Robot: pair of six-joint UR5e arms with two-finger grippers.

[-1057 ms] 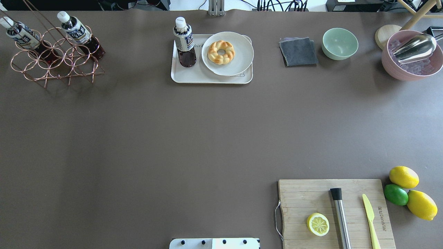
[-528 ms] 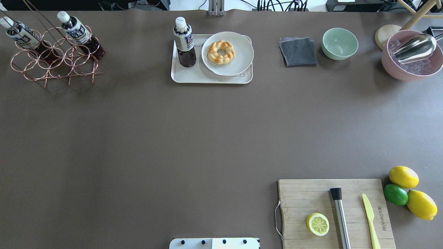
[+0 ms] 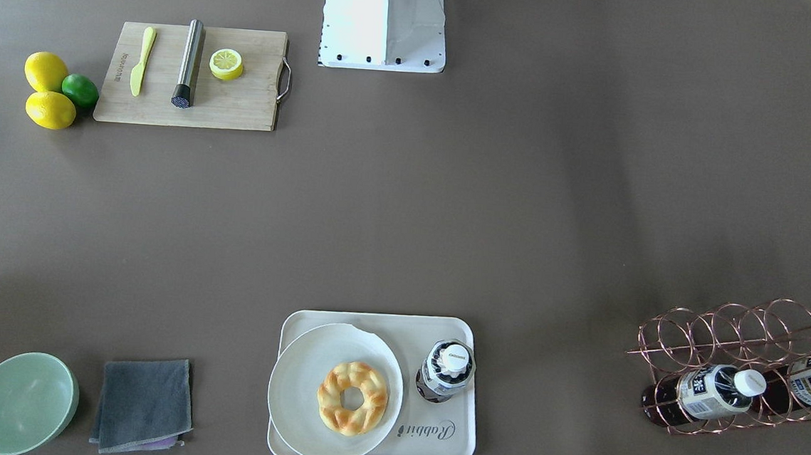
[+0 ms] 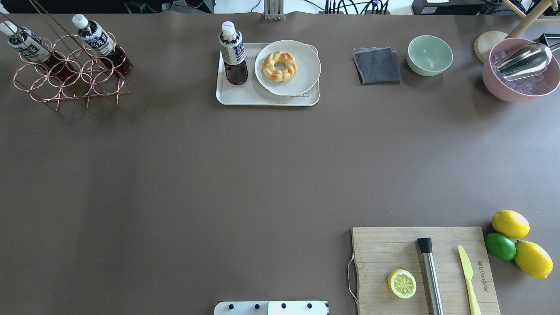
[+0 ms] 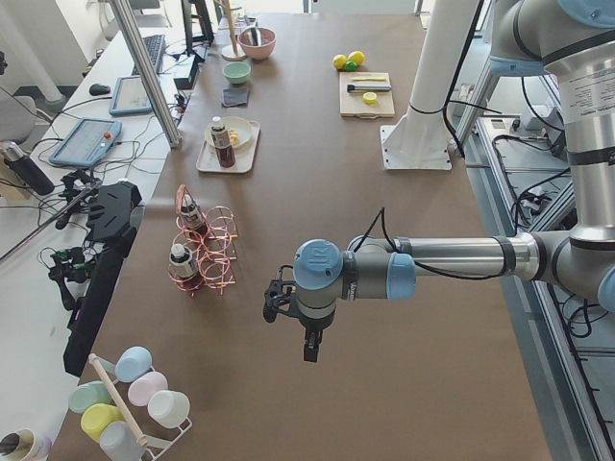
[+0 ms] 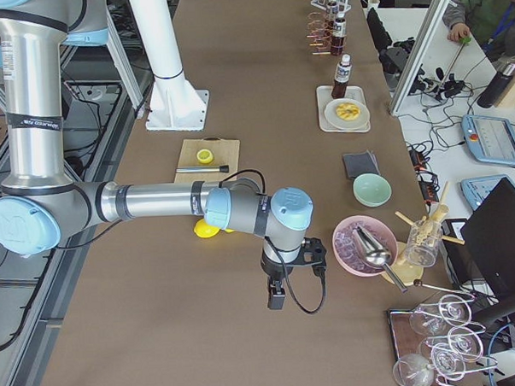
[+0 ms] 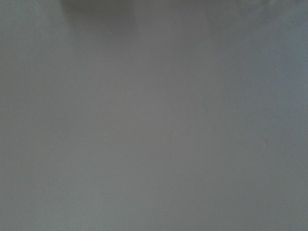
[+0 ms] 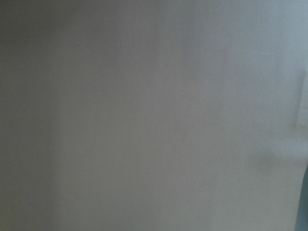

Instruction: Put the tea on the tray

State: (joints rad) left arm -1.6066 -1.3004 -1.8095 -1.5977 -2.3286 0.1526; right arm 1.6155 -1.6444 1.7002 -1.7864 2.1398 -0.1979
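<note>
One tea bottle stands upright on the left part of the cream tray at the table's far side; it also shows in the front view on the tray. Two like bottles lie in a copper wire rack at the far left. My left gripper hangs over bare table beyond the rack, only in the left side view. My right gripper hangs near the pink bowl, only in the right side view. I cannot tell whether either is open or shut. Both wrist views show only bare table.
A round plate with a braided bread ring fills the tray's right part. A grey cloth, green bowl and pink bowl with scoop stand further right. A cutting board with lemon half, and citrus fruits, lie near right.
</note>
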